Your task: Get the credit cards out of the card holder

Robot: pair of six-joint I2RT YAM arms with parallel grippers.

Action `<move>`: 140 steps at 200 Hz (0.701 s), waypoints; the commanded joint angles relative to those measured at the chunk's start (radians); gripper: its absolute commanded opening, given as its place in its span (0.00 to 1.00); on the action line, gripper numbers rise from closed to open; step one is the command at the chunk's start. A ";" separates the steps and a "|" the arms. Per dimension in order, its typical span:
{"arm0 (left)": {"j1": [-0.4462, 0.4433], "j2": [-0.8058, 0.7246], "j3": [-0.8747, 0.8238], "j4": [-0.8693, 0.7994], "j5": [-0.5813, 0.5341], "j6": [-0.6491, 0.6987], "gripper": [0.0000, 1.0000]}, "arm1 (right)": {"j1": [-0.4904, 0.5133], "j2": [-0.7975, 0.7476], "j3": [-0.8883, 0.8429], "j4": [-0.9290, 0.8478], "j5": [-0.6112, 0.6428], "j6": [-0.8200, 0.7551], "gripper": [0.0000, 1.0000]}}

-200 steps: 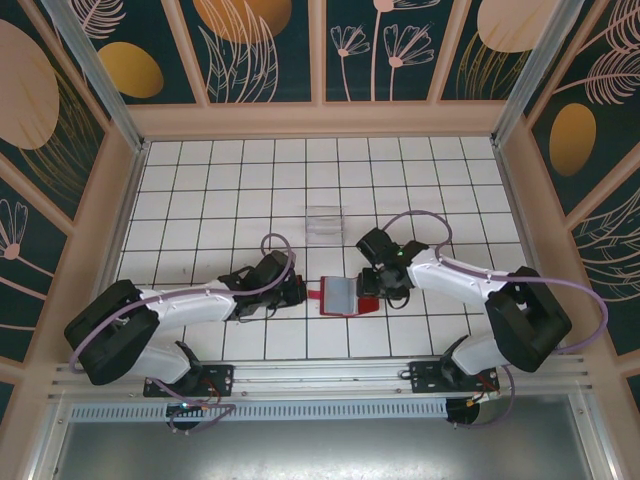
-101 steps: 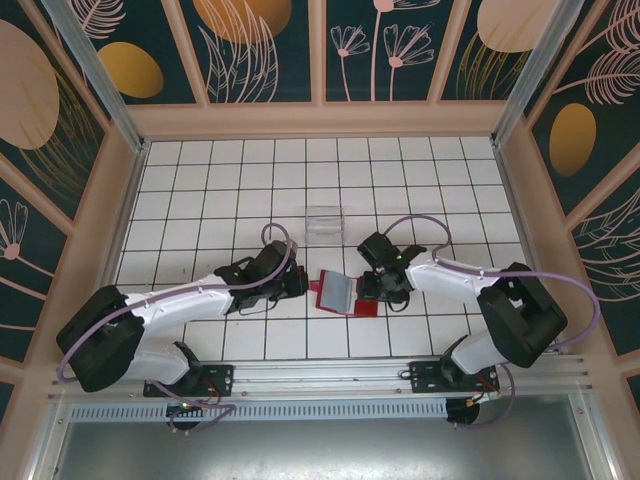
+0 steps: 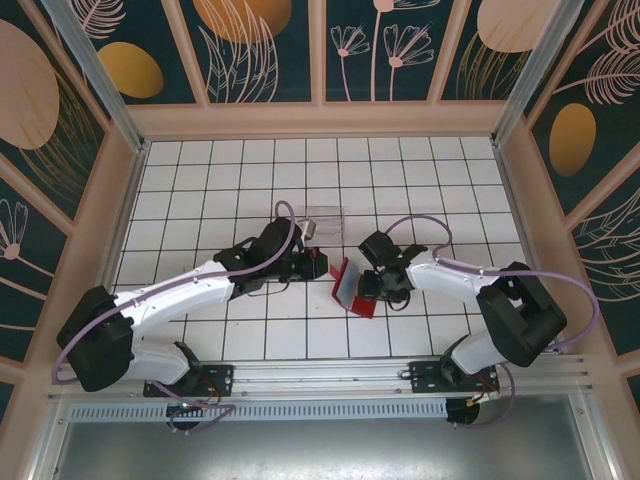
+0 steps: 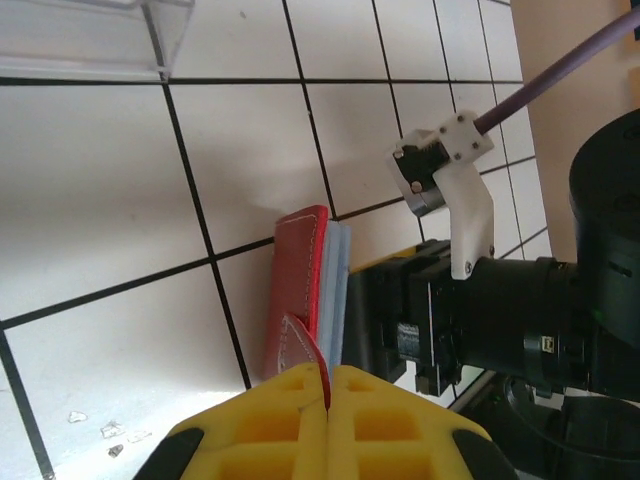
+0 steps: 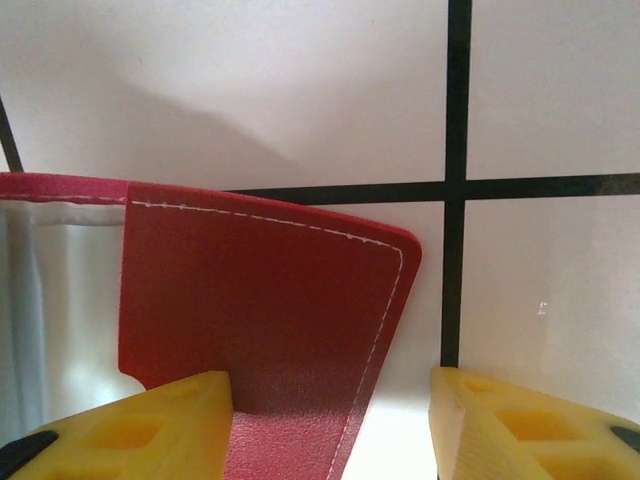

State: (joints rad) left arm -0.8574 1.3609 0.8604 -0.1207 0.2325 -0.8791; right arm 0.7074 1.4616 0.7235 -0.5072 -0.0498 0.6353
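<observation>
Top: left gripper (image 3: 319,263) holds card holder (image 3: 346,284) tilted up on edge between the arms, right gripper (image 3: 370,293) at its base. Left wrist: jaws clamped on red tab (image 4: 308,352), probably to peel it open. Right wrist: jaws apart, straddling red flap (image 5: 270,320), likely pinning it down

Red card holder (image 3: 349,287), grey inside; white black-gridded table (image 3: 230,190)
</observation>
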 commanded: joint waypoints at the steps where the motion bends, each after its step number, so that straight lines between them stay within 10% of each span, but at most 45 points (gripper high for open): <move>1: 0.002 0.022 0.034 -0.014 0.048 0.024 0.00 | 0.001 0.014 -0.037 0.086 -0.020 0.020 0.53; 140: 0.002 -0.030 0.090 -0.199 -0.123 0.031 0.00 | -0.014 -0.037 -0.067 0.111 -0.081 0.028 0.53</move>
State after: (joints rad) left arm -0.8574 1.3403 0.9287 -0.2981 0.1181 -0.8646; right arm 0.6975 1.4311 0.6903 -0.4736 -0.0605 0.6426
